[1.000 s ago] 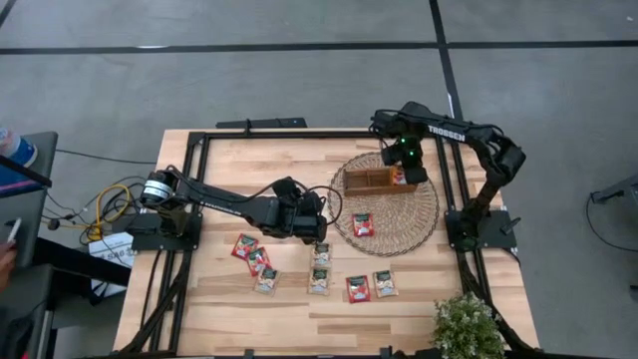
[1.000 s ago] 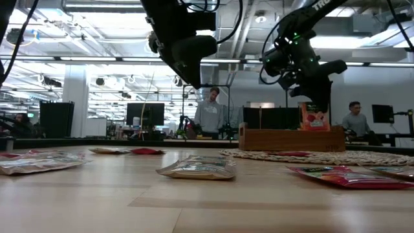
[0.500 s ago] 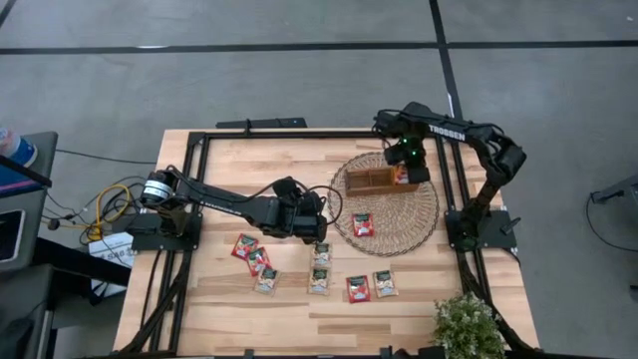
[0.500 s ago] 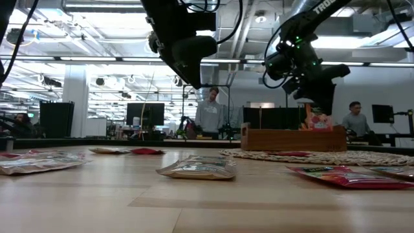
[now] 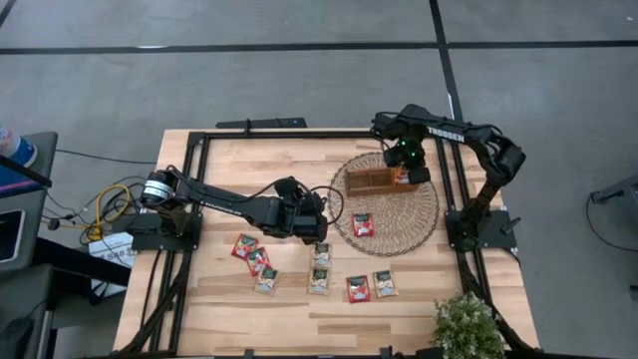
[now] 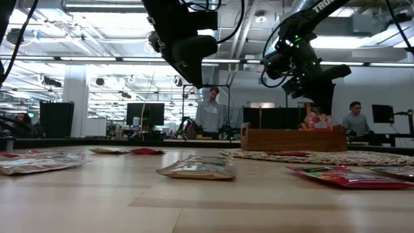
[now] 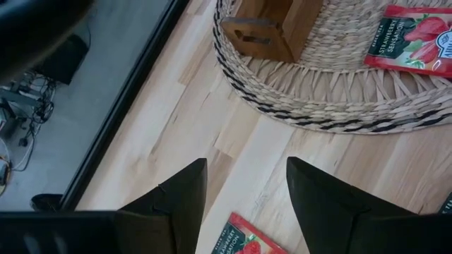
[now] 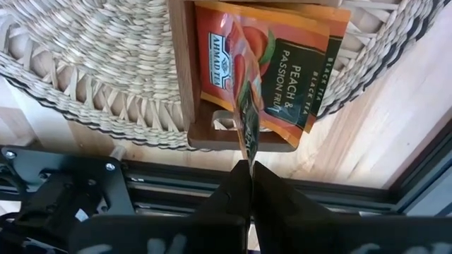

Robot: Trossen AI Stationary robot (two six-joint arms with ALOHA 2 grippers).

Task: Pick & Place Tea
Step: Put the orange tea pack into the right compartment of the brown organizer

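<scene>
Right gripper [image 8: 248, 169] pinched tight on top edge of tea sachet [image 8: 244, 106], dangling upright over end compartment of wooden tray [image 5: 377, 181] on wicker mat [image 5: 419, 214]; edge-on for slotting beside orange sachet [image 8: 296, 70]. Left gripper [image 7: 244, 194] parted, empty, poised above table sachets [image 5: 319, 281].

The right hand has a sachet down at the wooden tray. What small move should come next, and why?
Probably lower the right hand a little, then let go. It is pinched shut on the edge of a tea sachet that hangs down into the end compartment of the wooden tray, beside an orange sachet already lying there. In the low view most of it still shows above the tray wall, so it should go lower before release.
</scene>
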